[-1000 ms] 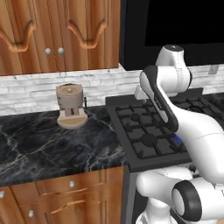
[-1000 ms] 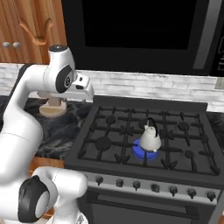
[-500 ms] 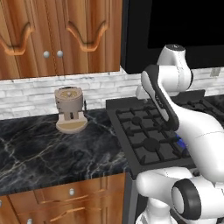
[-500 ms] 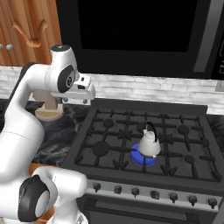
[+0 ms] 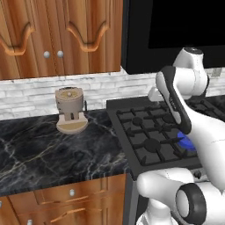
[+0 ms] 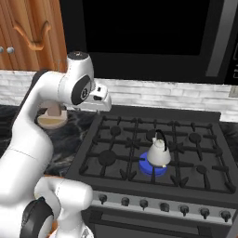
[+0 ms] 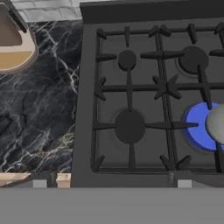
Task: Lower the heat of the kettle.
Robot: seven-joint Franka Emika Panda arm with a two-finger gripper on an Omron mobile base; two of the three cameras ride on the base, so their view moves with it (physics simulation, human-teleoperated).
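**Knobs coming into reach**

Kettle [image 6: 158, 152] sits on the front middle burner of the stove [image 6: 116, 160], over a blue flame [image 6: 149, 167]. My base has not moved, so the stove and the coffee machine [image 5: 70, 109] sit where they were; only my arm has shifted. The knob row [image 6: 162, 207] is untouched. My claw's state I cannot tell.
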